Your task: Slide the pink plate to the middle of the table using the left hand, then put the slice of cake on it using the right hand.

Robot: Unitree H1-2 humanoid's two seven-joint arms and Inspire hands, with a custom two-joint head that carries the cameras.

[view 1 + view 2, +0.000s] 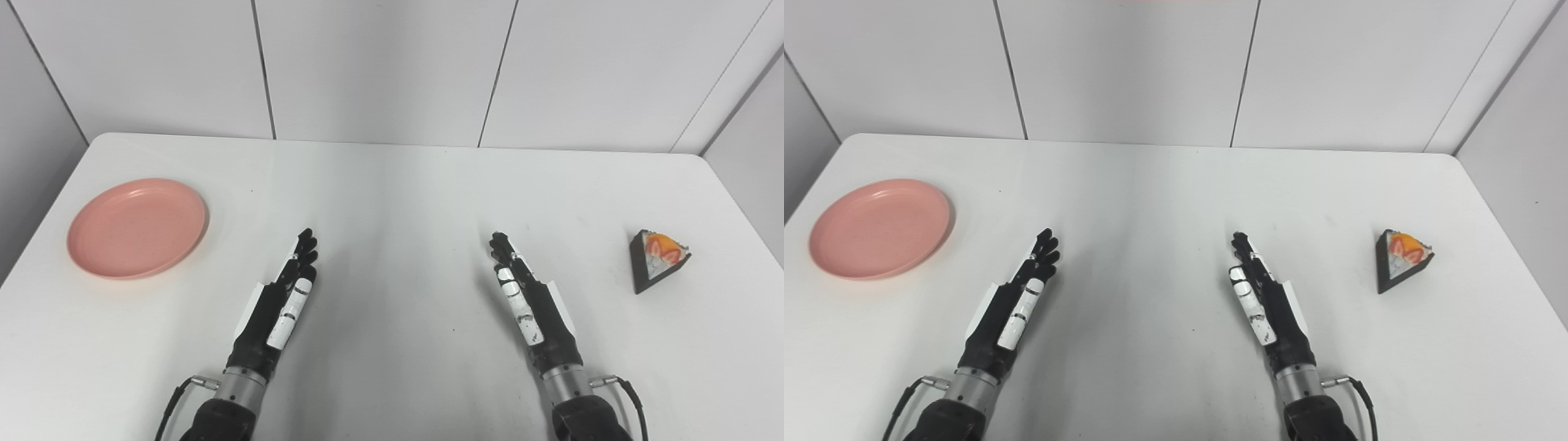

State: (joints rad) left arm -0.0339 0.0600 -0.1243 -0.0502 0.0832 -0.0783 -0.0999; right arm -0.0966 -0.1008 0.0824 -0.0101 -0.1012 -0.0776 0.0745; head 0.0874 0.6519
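Both hands rest edge-up over the white counter (392, 184), fingers (303, 248) extended and held together, gripping nothing: left hand (278, 306), right hand (530, 303). Pink plate (138, 228) lies far left; cake slice (658, 258) far right.
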